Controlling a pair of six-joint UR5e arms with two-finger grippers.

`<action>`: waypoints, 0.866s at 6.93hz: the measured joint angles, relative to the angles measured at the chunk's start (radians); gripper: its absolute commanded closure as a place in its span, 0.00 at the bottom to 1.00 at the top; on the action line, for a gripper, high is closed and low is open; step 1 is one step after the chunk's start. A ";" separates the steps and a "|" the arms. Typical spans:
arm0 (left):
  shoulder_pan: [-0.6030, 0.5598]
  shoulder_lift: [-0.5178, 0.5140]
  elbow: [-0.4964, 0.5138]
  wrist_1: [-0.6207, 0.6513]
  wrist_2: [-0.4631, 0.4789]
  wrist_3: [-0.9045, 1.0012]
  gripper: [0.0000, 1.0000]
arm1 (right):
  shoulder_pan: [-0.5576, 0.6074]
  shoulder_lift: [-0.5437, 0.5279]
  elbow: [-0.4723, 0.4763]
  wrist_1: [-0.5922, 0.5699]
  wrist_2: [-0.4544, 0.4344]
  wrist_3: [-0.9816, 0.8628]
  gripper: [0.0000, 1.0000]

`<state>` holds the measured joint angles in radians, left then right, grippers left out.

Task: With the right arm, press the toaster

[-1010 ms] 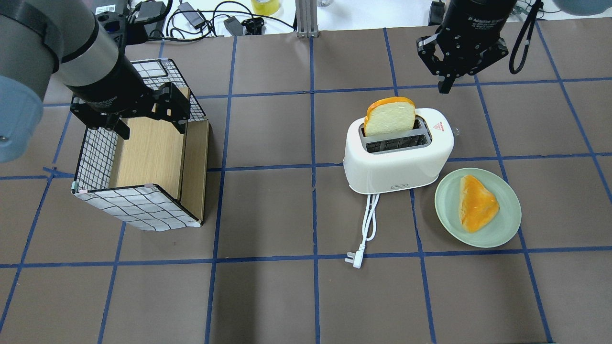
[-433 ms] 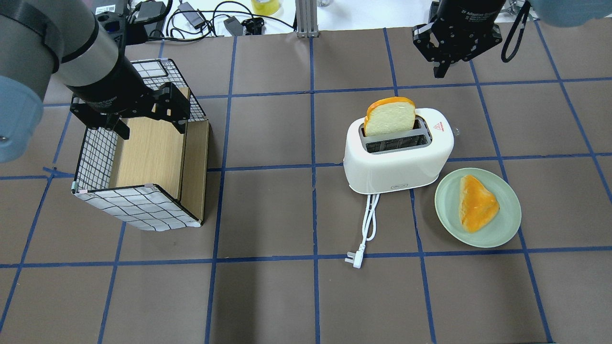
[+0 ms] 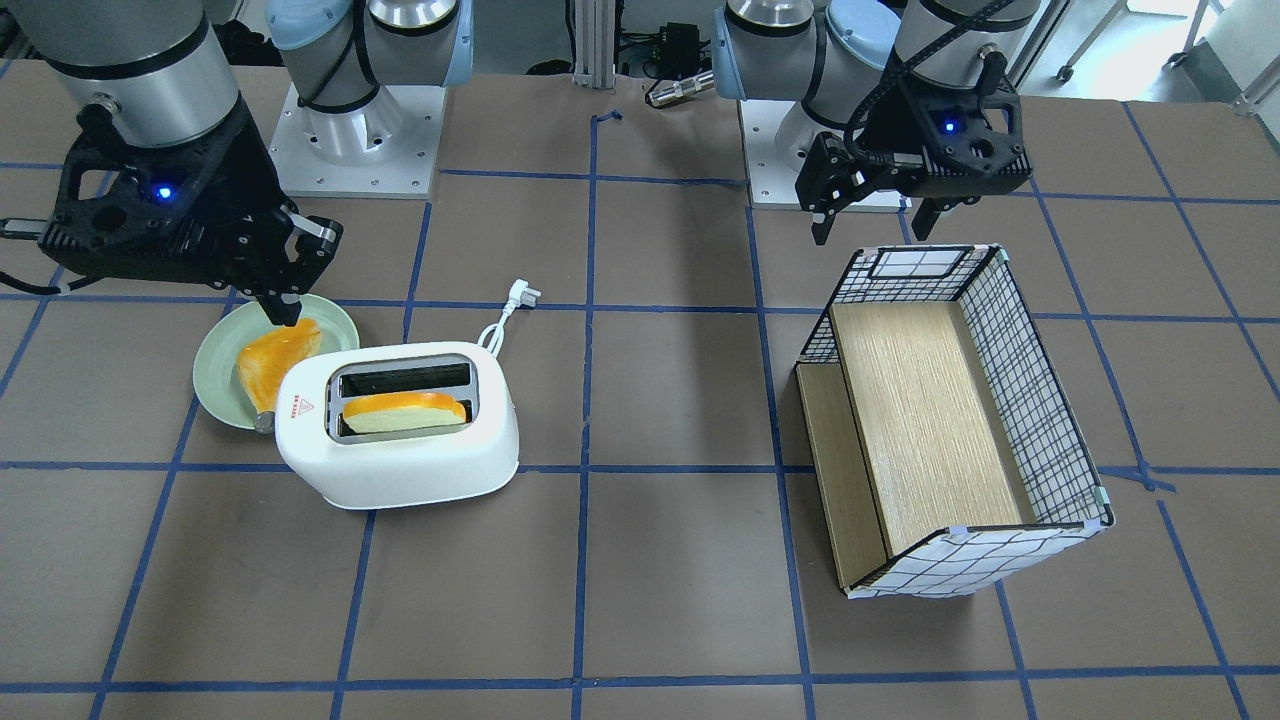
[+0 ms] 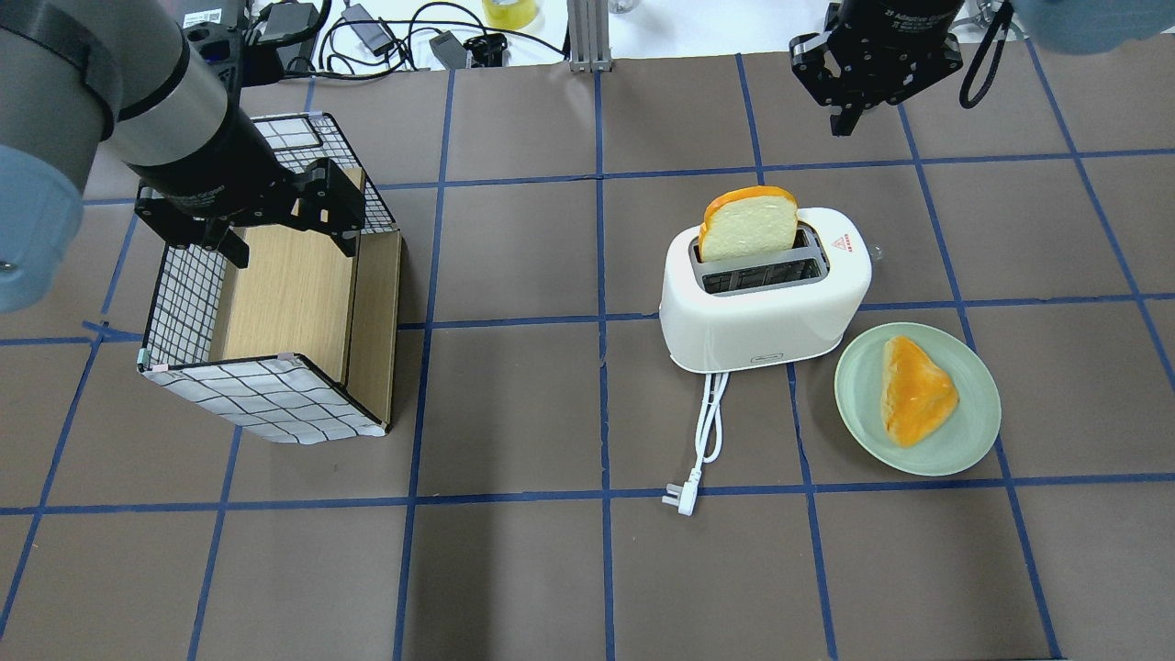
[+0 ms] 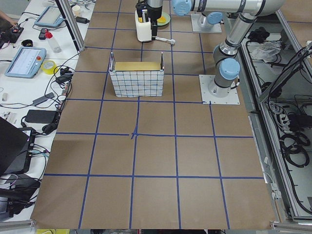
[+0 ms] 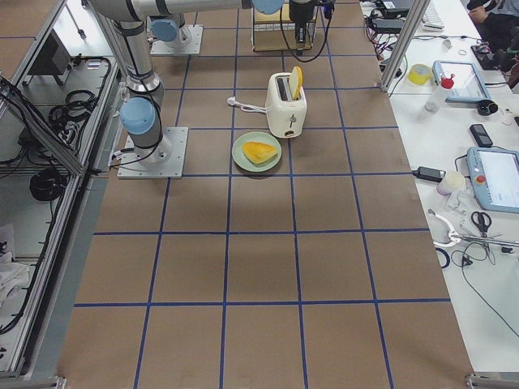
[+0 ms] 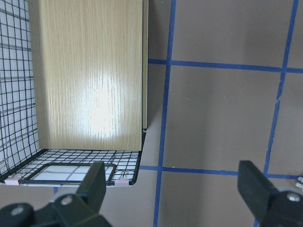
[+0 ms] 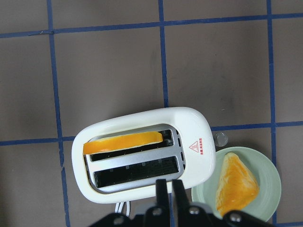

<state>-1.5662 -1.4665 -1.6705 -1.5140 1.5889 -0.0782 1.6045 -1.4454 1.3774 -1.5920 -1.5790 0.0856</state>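
Note:
The white two-slot toaster (image 4: 762, 312) stands right of the table's middle, with its cord and plug (image 4: 684, 500) trailing toward the robot. It also shows in the front view (image 3: 400, 465) and the right wrist view (image 8: 194, 127). A slice of bread (image 4: 748, 225) stands in its far slot. My right gripper (image 4: 843, 124) is shut and empty. It hangs in the air beyond the toaster's knob end, touching nothing, and also shows in the front view (image 3: 283, 310) and the right wrist view (image 8: 169, 189). My left gripper (image 4: 292, 246) is open and empty over the basket.
A pale green plate (image 4: 973, 431) holding an orange-crusted piece of bread (image 4: 913, 390) lies beside the toaster on the right. A wire basket with a wooden base (image 4: 266, 395) lies on its side at the left. Cables and devices lie past the far table edge.
My right gripper has moved away from the toaster, toward the top of the overhead view. The left arm, toaster and bread have not moved.

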 measured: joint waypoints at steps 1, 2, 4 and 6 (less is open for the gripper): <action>0.000 0.000 0.000 0.000 0.000 0.000 0.00 | 0.000 0.000 0.000 -0.001 -0.001 -0.006 0.00; 0.000 0.000 0.000 0.000 0.000 0.000 0.00 | 0.000 0.000 0.000 -0.002 -0.001 -0.011 0.00; 0.000 0.000 0.000 0.000 0.000 0.000 0.00 | 0.000 0.000 0.000 -0.002 -0.001 -0.012 0.00; 0.000 0.000 0.000 0.000 0.000 0.000 0.00 | 0.000 0.000 0.000 -0.002 -0.001 -0.012 0.00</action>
<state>-1.5662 -1.4665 -1.6705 -1.5140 1.5889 -0.0782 1.6046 -1.4450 1.3775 -1.5938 -1.5800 0.0733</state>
